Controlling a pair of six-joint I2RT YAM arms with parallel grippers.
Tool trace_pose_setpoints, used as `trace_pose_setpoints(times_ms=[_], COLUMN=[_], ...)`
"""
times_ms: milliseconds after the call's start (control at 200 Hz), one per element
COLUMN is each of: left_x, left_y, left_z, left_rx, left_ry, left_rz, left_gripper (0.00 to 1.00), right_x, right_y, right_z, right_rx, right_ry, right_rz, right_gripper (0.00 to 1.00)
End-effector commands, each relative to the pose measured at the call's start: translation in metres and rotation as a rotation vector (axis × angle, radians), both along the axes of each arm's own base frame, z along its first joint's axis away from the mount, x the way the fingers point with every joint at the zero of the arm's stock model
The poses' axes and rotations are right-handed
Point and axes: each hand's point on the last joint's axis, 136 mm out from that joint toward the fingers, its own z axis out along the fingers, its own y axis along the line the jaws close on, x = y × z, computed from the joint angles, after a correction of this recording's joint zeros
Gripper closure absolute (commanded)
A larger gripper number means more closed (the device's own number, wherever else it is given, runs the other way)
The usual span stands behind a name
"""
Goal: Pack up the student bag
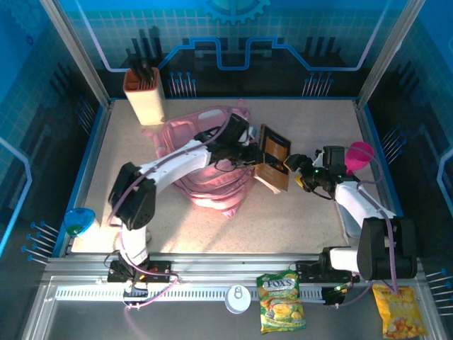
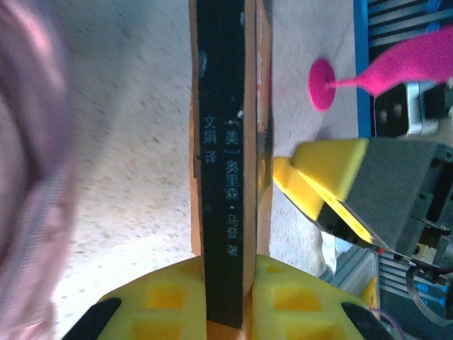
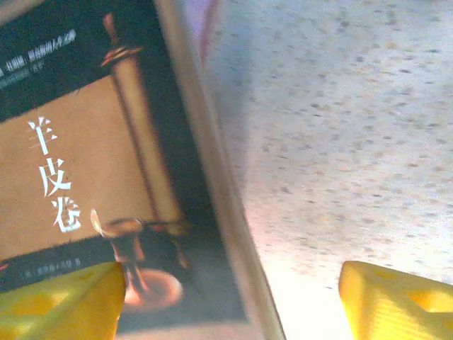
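Observation:
The student bag (image 1: 205, 173), soft and pink, lies on the table left of centre; its fabric is a blur at the left edge of the left wrist view (image 2: 28, 177). My left gripper (image 1: 249, 152) reaches over the bag and is shut on a brown and black book (image 1: 272, 159), held on edge just right of the bag. The book's black spine (image 2: 225, 177) sits clamped between the yellow fingers (image 2: 228, 283). My right gripper (image 1: 299, 170) is open beside the book's right side, and the cover (image 3: 92, 177) lies partly between its spread fingertips (image 3: 226, 304).
A tan holder with dark tools (image 1: 145, 95) stands behind the bag. A pink goblet (image 1: 359, 156) is at the right wall and a blue cup (image 1: 79, 218) at the left edge. Two snack bags (image 1: 281, 302) (image 1: 398, 312) and a white lid (image 1: 238, 297) lie on the front rail.

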Motion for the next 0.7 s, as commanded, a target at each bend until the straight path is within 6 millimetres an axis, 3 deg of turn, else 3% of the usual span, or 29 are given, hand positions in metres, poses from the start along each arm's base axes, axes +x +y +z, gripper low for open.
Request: trace_pose_setpoints(times_ms=[0, 140, 310, 530, 695], left_x=[0.020, 0.029, 0.031, 0.027, 0.028], left_y=[0.039, 0.084, 0.121, 0.139, 0.140], left_z=[0.036, 0.048, 0.057, 0.049, 0.039], left_rx=[-0.032, -0.085, -0.166, -0.206, -0.239], left_ry=[-0.118, -0.144, -0.191, -0.173, -0.120], left_rz=[0.115, 0.275, 0.458, 0.587, 0.634], left_gripper=[1.00, 1.00, 1.00, 1.00, 1.00], right_x=[0.003, 0.000, 0.003, 0.010, 0.012], right_y=[0.013, 0.028, 0.065, 0.123, 0.157], right_z=[0.019, 0.020, 0.031, 0.056, 0.058], right_rx=[0.089, 0.118, 0.209, 0.348, 0.430], right_ry=[-0.069, -0.031, -0.049, -0.115, -0.101], right_rz=[0.016, 0.024, 0.054, 0.066, 0.018], right_gripper=[0.17, 0.18, 0.13, 0.07, 0.08])
